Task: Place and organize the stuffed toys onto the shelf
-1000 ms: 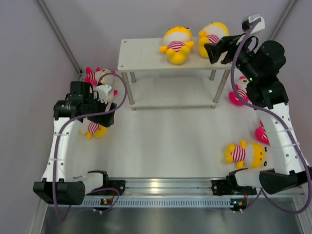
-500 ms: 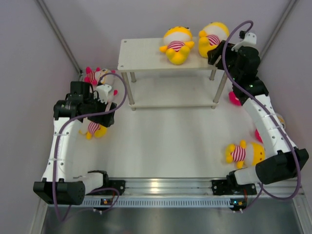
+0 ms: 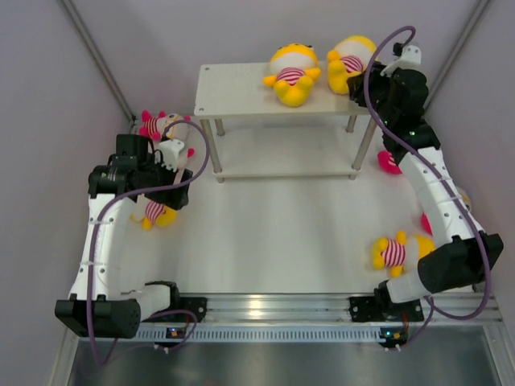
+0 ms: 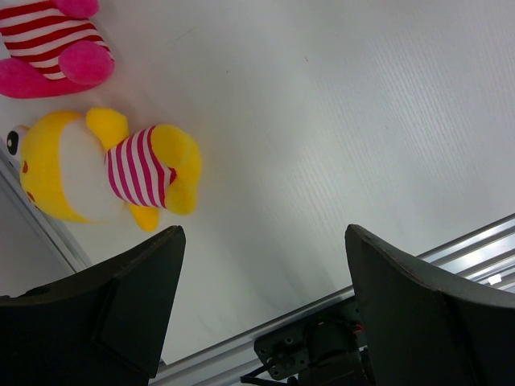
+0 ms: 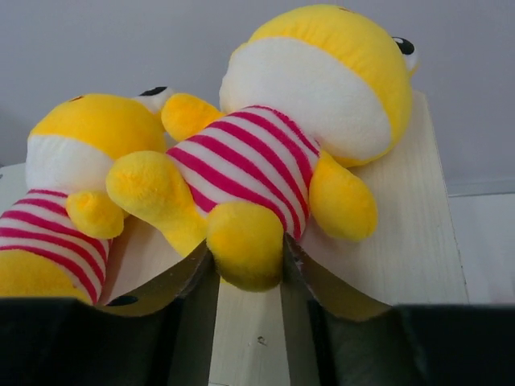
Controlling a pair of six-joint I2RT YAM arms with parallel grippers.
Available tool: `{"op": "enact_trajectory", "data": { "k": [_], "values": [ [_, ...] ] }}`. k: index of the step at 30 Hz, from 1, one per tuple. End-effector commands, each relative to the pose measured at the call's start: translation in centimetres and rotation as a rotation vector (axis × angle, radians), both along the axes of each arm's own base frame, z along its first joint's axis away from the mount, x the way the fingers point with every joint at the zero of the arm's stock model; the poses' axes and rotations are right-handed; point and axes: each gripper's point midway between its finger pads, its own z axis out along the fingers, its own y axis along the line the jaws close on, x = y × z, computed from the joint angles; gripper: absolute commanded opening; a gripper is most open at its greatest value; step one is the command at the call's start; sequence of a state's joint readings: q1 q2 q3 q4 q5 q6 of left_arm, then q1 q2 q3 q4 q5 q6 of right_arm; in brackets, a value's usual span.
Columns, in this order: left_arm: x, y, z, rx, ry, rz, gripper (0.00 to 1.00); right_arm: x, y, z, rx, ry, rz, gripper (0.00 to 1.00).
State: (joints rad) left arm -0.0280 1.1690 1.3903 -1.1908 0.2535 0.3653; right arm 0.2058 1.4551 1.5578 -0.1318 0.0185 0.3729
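The shelf (image 3: 233, 92) stands at the back with two yellow stuffed toys lying on its top board. My right gripper (image 3: 356, 80) is at the board's right end, its jaws pressed on both sides of a foot (image 5: 245, 241) of the right yellow toy (image 5: 306, 121). The other yellow toy (image 5: 76, 177) lies just left of it. My left gripper (image 4: 261, 265) hangs open over the table with nothing between its fingers. A yellow toy (image 4: 105, 173) and a pink-limbed toy (image 4: 52, 48) lie on the table beyond it.
Another yellow toy (image 3: 402, 252) lies near the right arm's base. Pink-limbed toys lie by the shelf's right legs (image 3: 392, 157) and at the right edge (image 3: 428, 221), partly hidden by the arm. The shelf's lower board (image 3: 282, 169) is bare.
My right arm has drawn in to the shelf's right end, and its jaws have closed from wide onto the yellow toy's foot. The left arm has not moved.
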Motion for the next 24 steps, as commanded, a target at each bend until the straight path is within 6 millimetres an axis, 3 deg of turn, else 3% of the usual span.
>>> {"op": "enact_trajectory", "data": {
  "k": [1, 4, 7, 13, 14, 21, 24],
  "values": [
    [-0.8, 0.1, 0.5, -0.003, -0.009, 0.002, 0.87, -0.4, -0.3, 4.7, -0.036, -0.133, 0.048, 0.31],
    [-0.9, 0.0, 0.5, -0.003, -0.008, 0.0, 0.87, -1.0, 0.3, 4.6, -0.095, -0.14, 0.137, 0.18],
    [-0.8, 0.1, 0.7, -0.001, -0.014, 0.002, 0.87, -2.0, 0.4, 4.1, -0.184, -0.148, 0.24, 0.1],
    [-0.6, 0.3, 0.7, 0.009, -0.009, 0.007, 0.87, -4.7, -0.2, 1.7, -0.374, -0.102, 0.487, 0.09],
    [-0.6, 0.3, 0.8, 0.01, -0.012, 0.008, 0.87, -4.6, -1.2, 1.3, -0.379, -0.084, 0.483, 0.09],
    [-0.7, 0.2, 1.0, -0.001, -0.015, 0.013, 0.87, -5.8, -0.3, 0.0, -0.455, -0.04, 0.665, 0.08],
    [-0.6, 0.2, 1.1, 0.002, -0.019, 0.016, 0.87, -5.0, -0.9, -0.2, -0.477, -0.043, 0.626, 0.09]
  ]
}}
